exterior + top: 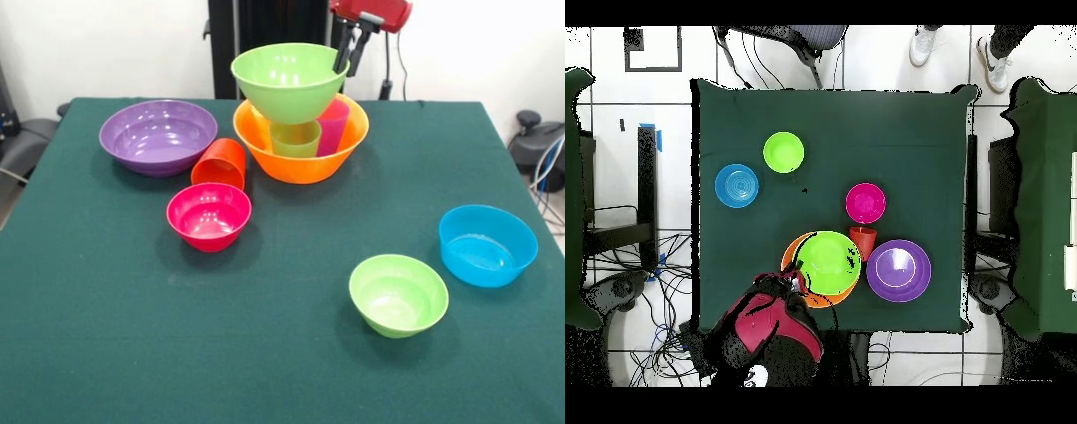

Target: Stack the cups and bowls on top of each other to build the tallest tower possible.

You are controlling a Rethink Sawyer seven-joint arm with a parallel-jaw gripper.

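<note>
Front view: gripper (347, 55) came down from the top edge, black fingers (357, 53) close together over the right rim of the large light-green bowl (290, 81), pinching the rim. Bowl was held upright above the tumblers, a light green cup (295, 139) and a magenta cup (333, 128), inside the large orange bowl (300, 155) at the far middle of the green surface (265, 353). Orange-red cup (221, 162) lay tipped between the purple bowl (158, 135) and the pink-red bowl (209, 215).

Overhead view: tower (827, 264) stood near the robot's edge, beside the purple bowl (898, 270); gripper hidden under the arm (770, 325).
</note>
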